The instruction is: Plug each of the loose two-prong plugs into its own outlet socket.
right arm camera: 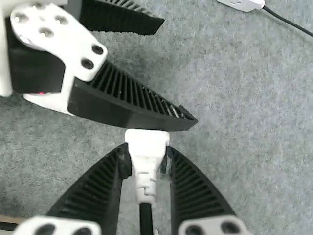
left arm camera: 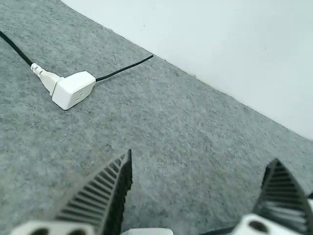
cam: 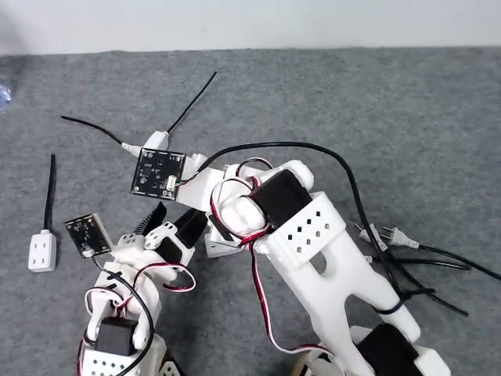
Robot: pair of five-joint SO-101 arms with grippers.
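Right wrist view: the right claw (right arm camera: 146, 155) pinches a white moulded plastic connector on a black cord (right arm camera: 146, 139) at its ribbed neck. This probably steadies it and leaves the blocky head free; I cannot tell whether it is a plug or a socket. The left claw (right arm camera: 177, 71), ribbed black fingers spread, has one finger just beside that head, seemingly ready to take it. A glossy white outlet socket (left arm camera: 73, 89) lies well apart on the grey felt-like counter (right arm camera: 244, 98).
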